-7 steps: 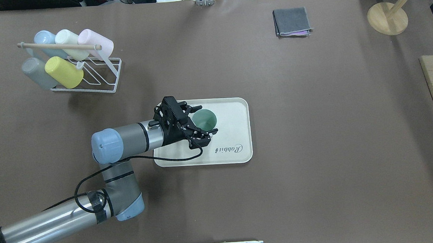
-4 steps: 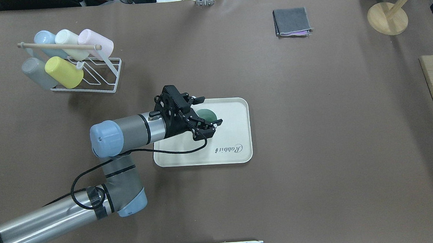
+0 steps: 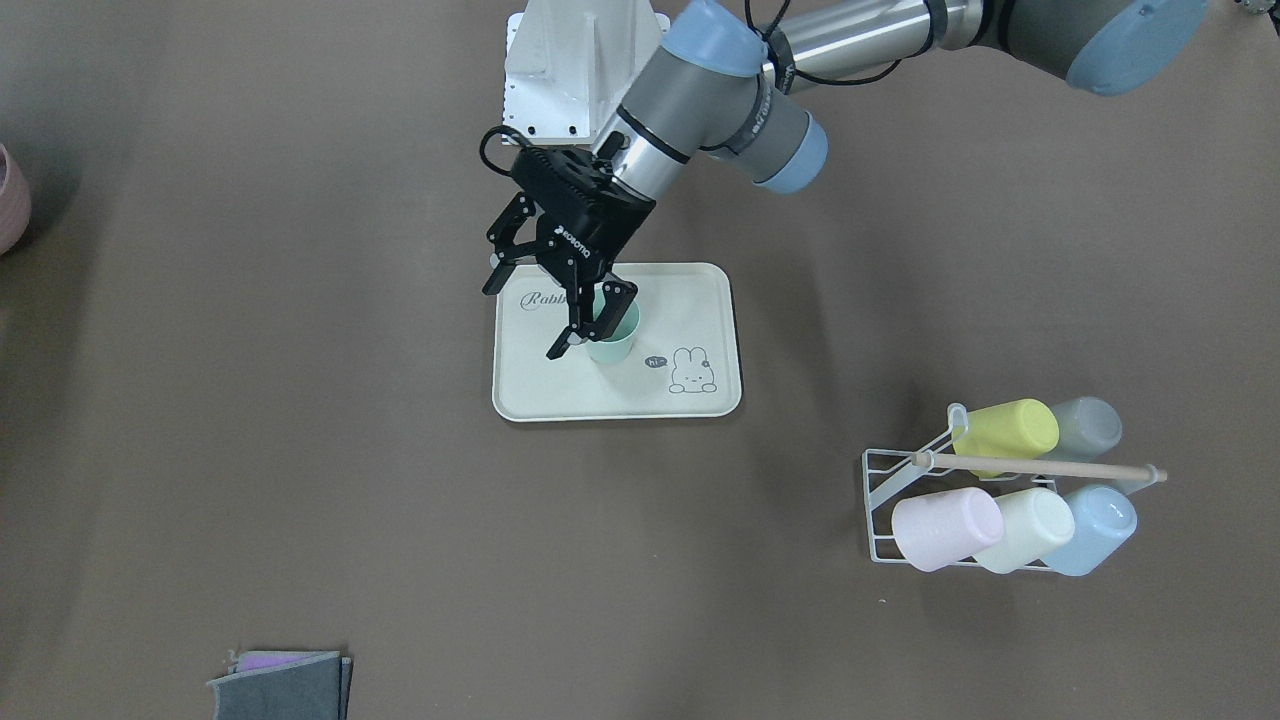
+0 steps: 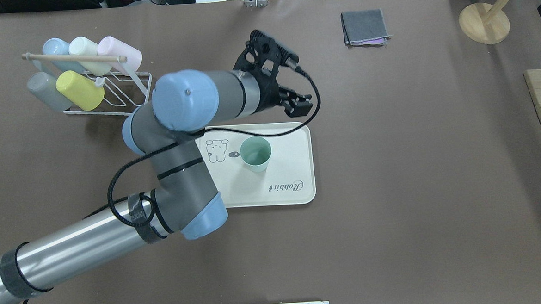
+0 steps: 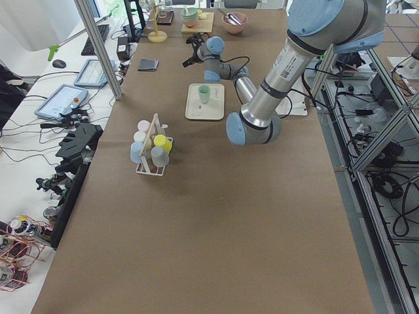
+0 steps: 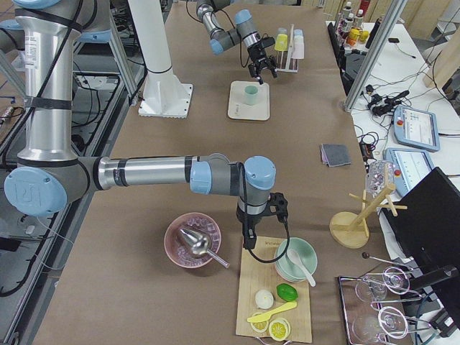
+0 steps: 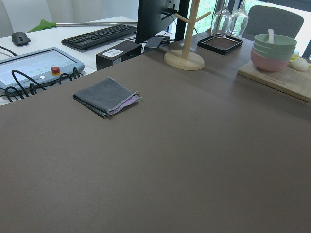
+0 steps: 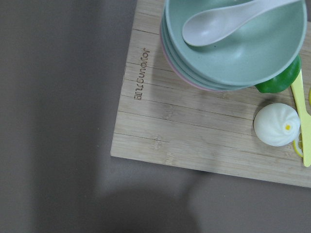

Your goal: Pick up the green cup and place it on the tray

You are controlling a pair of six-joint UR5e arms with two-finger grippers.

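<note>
The green cup (image 4: 256,153) stands upright and alone on the cream tray (image 4: 290,169), near its middle; it also shows in the front view (image 3: 613,338) and the right side view (image 6: 250,93). My left gripper (image 4: 301,105) is open and empty, raised above the table past the tray's far edge; in the front view (image 3: 521,321) its jaws stand wide apart beside the cup without touching it. My right gripper (image 6: 247,243) hangs over a wooden board (image 6: 269,287) far from the tray; it is open.
A white wire rack (image 4: 124,97) with several cups, one of them yellow-green (image 4: 79,90), stands at the far left. A folded grey cloth (image 4: 366,27) and a wooden mug tree (image 4: 483,22) lie at the far right. Stacked bowls (image 8: 233,43) sit on the board.
My left gripper, open at the cup on the tray, has risen and swung away past the tray's far edge. The cup stays upright on the tray.
</note>
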